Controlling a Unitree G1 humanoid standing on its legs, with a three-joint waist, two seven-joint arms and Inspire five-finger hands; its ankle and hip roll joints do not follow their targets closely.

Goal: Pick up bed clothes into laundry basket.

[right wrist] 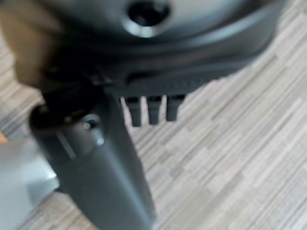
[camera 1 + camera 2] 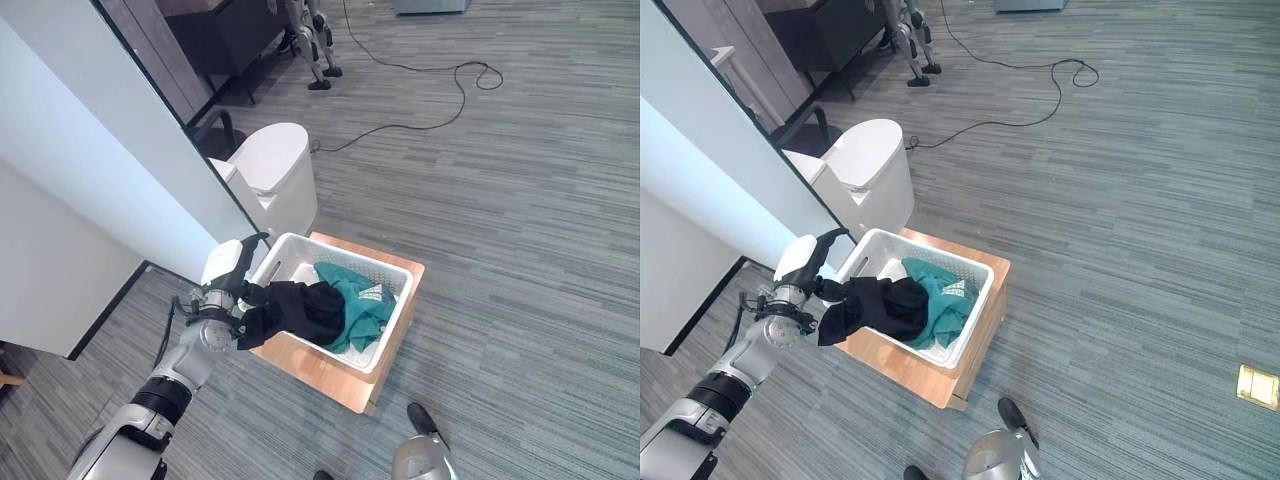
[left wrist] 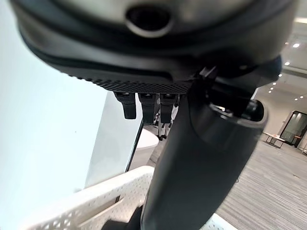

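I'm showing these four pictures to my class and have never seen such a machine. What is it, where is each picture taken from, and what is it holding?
It is a humanoid robot with two arms ending in dark hands. The two wide pictures come from the two eyes of a camera on its head, looking down at the floor. The two close-ups come from cameras on its wrists, looking along each hand.

On the grey carpet a white laundry basket sits on a low wooden platform. A green garment lies inside. The left hand is at the basket's near rim, where a black garment drapes over the edge; its fingers do not grip the cloth. The right hand hangs over bare carpet with fingers straight, holding nothing. A white lidded bin stands behind the basket.
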